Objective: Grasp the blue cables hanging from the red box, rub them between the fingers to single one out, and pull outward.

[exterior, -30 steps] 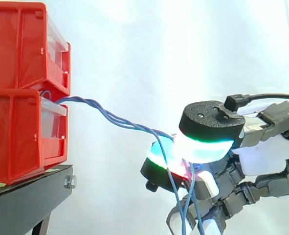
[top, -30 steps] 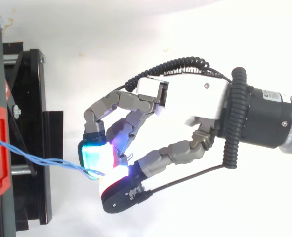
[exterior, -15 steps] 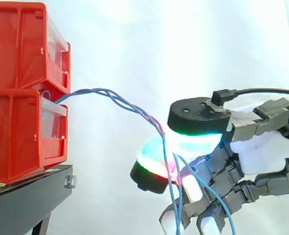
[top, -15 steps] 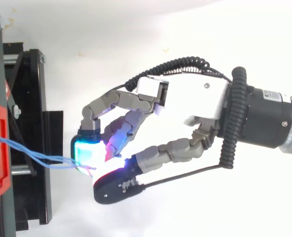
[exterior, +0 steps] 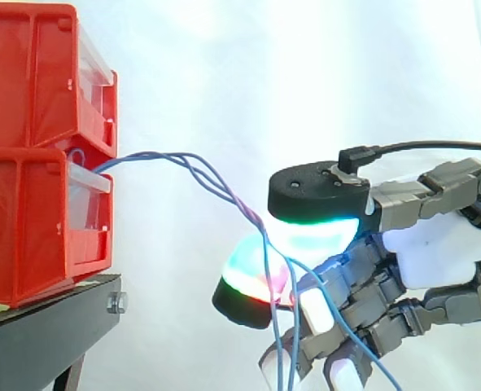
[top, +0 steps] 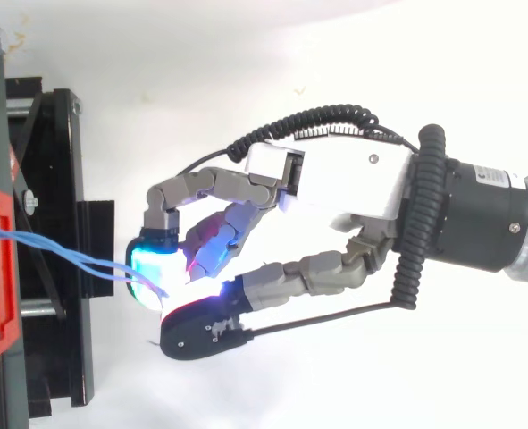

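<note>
Hand [exterior: 435,252], in the side view, has its curled fingers and thumb pinching the blue cables [exterior: 195,167] between glowing pads [exterior: 252,269], well out from the lower red box [exterior: 37,220] on the black stand [exterior: 45,326]. The strands arc slack from the red box and dangle below the pinch. Thin, limp and probably slippery, they call for a light rolling pinch at the pads' tips. From above, the hand [top: 335,174] grips the blue cables [top: 76,255] just beyond the black stand [top: 58,295], the strands fanning apart toward the red box [top: 0,268].

white curtain [exterior: 305,81], black stand [exterior: 45,338]
</note>
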Tool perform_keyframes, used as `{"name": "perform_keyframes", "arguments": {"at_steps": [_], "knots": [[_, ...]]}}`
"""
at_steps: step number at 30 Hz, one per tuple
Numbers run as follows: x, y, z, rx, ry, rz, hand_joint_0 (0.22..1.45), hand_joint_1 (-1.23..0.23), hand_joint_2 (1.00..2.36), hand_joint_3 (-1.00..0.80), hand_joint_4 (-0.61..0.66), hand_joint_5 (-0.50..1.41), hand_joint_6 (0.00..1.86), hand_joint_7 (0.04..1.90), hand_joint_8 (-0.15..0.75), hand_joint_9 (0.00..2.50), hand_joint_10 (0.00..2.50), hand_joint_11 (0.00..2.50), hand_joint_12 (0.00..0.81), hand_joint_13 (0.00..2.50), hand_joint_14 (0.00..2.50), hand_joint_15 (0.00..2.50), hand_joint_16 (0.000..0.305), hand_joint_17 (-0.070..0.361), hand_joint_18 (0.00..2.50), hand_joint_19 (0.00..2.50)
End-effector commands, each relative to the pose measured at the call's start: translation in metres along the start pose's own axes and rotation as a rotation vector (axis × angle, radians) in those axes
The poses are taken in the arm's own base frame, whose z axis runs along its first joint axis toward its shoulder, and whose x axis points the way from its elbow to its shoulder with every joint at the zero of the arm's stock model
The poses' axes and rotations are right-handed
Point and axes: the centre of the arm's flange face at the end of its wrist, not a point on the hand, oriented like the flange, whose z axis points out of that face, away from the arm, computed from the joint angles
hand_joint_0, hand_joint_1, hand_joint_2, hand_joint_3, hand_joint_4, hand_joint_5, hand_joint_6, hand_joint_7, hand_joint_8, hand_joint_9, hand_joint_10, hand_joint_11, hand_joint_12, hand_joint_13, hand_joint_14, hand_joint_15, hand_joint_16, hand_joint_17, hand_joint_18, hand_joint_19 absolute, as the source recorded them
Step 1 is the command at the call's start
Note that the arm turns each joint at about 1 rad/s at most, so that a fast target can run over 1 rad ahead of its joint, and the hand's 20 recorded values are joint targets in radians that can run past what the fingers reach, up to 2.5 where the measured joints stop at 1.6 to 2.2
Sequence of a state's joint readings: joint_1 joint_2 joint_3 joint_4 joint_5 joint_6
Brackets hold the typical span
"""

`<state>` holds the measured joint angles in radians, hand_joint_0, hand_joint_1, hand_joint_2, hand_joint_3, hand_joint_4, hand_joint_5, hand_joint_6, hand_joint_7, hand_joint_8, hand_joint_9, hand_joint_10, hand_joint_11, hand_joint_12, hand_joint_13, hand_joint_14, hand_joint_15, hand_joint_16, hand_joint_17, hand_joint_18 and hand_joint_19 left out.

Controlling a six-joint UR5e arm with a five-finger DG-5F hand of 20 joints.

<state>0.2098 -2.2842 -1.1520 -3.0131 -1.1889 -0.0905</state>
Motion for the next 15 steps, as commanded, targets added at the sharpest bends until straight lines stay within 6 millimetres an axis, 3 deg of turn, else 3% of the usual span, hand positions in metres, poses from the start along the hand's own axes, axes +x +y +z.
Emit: {"name": "perform_keyframes", "arguments": {"at_steps": [1,5,15], "knots": [[0.0002,0.0,-0.0002,0.001,0.0,0.001,0.6,-0.71,1.01,-0.35,0.13,-0.12,0.74,1.05,0.153,1.05,0.02,0.63,0.221,0.7,0.02,0.45,0.04,0.089,0.71,0.61],[0.0002,0.0,-0.0002,0.001,0.0,0.007,0.62,-0.72,1.0,-0.5,0.09,-0.13,0.86,1.0,0.146,1.12,0.02,0.7,0.215,0.75,0.02,0.46,0.038,0.087,0.74,0.61],[0.0011,-0.0007,-0.0012,0.009,0.003,0.007,0.6,-0.66,1.0,-0.5,0.05,-0.08,0.87,1.11,0.136,1.23,0.02,0.69,0.198,0.83,0.02,0.46,0.035,0.079,0.8,0.6]]}}
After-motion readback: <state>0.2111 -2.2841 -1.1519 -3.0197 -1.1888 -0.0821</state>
